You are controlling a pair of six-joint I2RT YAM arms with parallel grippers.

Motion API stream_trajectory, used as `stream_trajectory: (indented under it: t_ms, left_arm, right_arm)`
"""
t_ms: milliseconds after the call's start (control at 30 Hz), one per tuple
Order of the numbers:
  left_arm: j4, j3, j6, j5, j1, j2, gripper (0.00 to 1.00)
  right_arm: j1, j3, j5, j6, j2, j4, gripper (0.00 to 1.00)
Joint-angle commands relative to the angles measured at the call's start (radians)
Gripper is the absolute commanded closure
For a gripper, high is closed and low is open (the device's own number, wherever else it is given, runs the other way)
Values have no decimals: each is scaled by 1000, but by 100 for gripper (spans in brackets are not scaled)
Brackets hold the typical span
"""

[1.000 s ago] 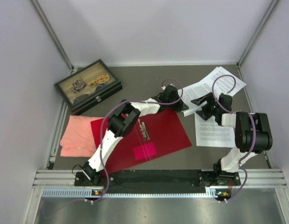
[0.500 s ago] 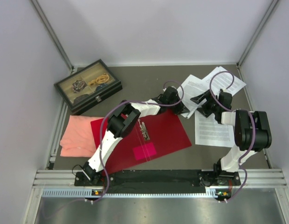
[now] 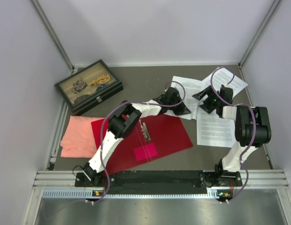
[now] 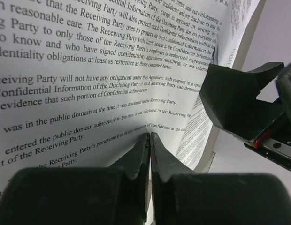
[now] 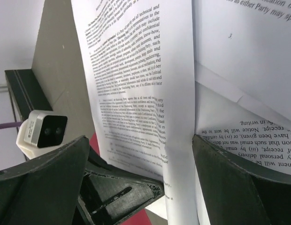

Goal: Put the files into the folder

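Note:
The red folder (image 3: 155,136) lies open on the table, with its metal clip (image 3: 145,130) and pink sticker (image 3: 145,152) showing. Three printed white sheets lie to its right: one (image 3: 187,91) at my left gripper, one (image 3: 230,80) at the far right, one (image 3: 215,129) nearer. My left gripper (image 3: 183,110) (image 4: 149,136) is shut on the near edge of the first sheet (image 4: 89,70), at the folder's far right corner. My right gripper (image 3: 205,99) (image 5: 145,187) is open and empty above the sheets, its fingers (image 5: 42,183) wide apart, just right of the left gripper (image 5: 122,190).
A black glass-lidded box (image 3: 89,86) with small items stands at the back left. A salmon-pink cloth (image 3: 79,136) lies partly under the folder's left side. Grey walls close the back and sides. The arm rail (image 3: 155,178) runs along the near edge.
My right gripper has moved a little toward the back, off the sheet. The sheet in my left gripper has settled flatter and further left. The left arm has barely moved.

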Motion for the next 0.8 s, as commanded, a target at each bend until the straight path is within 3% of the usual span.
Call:
stream_trajectory:
  t_ms: [0,400,633,767]
  left_arm:
    - [-148,-43,61,1,-16,10,94]
    - [-149,-15,60,20,-15,40,94]
    - [-161,6,123,33,-12,19,92]
    - [-135,25,216,61,-13,-32,79]
  right_arm:
    - [3,60,98,-102,9,-111,9]
    - [20,58,9,-131,43,-69,10]
    - [31,78,84,-254,-54,-271,10]
    - [31,107,115,-302,-115,-408,10]
